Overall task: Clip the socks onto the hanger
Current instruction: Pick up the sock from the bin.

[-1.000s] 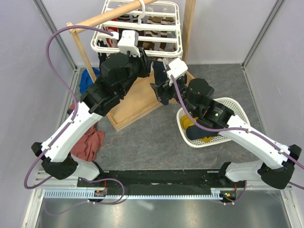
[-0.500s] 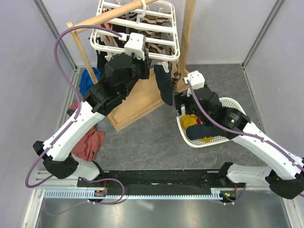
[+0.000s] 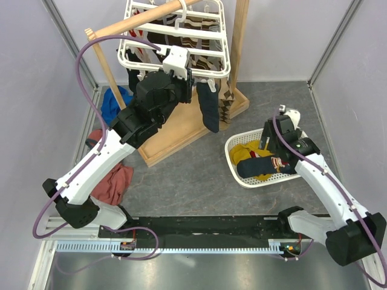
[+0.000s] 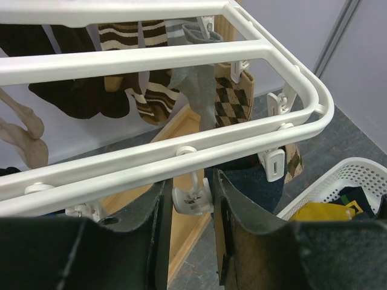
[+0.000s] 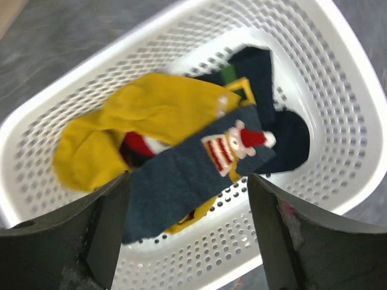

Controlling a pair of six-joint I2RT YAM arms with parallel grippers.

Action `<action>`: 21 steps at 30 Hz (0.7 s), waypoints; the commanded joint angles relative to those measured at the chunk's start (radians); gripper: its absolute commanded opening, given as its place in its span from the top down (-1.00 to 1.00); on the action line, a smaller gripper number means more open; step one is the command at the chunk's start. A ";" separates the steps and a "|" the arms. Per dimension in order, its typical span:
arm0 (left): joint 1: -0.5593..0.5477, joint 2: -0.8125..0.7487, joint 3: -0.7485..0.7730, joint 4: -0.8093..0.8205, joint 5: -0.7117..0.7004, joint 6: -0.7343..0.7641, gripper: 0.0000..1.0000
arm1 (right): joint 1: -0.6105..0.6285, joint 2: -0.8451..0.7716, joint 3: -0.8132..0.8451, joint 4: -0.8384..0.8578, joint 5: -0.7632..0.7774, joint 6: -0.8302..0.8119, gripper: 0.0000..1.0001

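A second ago both my arms were up at the hanger, working a navy sock onto the near rail. Now that sock hangs there by its cuff, free of both pincers, so I take it as clipped.

My right arm has since swung away and down. The right pincer hovers over the basket on the surface, jaws wide apart and holding nothing. Under it lie a yellow sock and, across that, a blue sock with a small red-and-white figure. Another dark one shows at the basket's far side.

My left pincer has stayed at the hanger, jaws apart with a free peg between them. That peg sits just beside the one gripping the navy sock. I cannot tell whether my pads touch it.

So several socks are up and others are still in the basket. I judge fetching is the step in hand, with the blue sock on top the easier pick. The left pincer looks placed to squeeze that free peg open when the next sock arrives.
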 commanded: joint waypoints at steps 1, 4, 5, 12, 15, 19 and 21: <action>0.000 -0.034 -0.020 0.039 0.048 0.056 0.96 | -0.140 0.014 -0.086 0.109 -0.038 0.205 -0.61; 0.001 -0.041 -0.034 0.048 0.045 0.064 0.96 | -0.203 0.053 -0.123 0.147 -0.047 0.320 -0.47; 0.000 -0.042 -0.034 0.049 0.048 0.063 0.96 | -0.216 0.075 -0.128 0.152 -0.047 0.341 -0.44; 0.000 -0.051 -0.044 0.057 0.075 0.047 0.96 | -0.286 0.128 -0.200 0.198 -0.038 0.490 -0.26; 0.000 -0.056 -0.046 0.057 0.079 0.046 0.96 | -0.308 0.120 -0.250 0.225 -0.032 0.542 -0.15; 0.000 -0.058 -0.049 0.057 0.067 0.050 0.96 | -0.344 0.125 -0.310 0.275 -0.070 0.585 -0.04; 0.000 -0.061 -0.049 0.057 0.064 0.052 0.96 | -0.360 0.139 -0.335 0.302 -0.102 0.607 0.00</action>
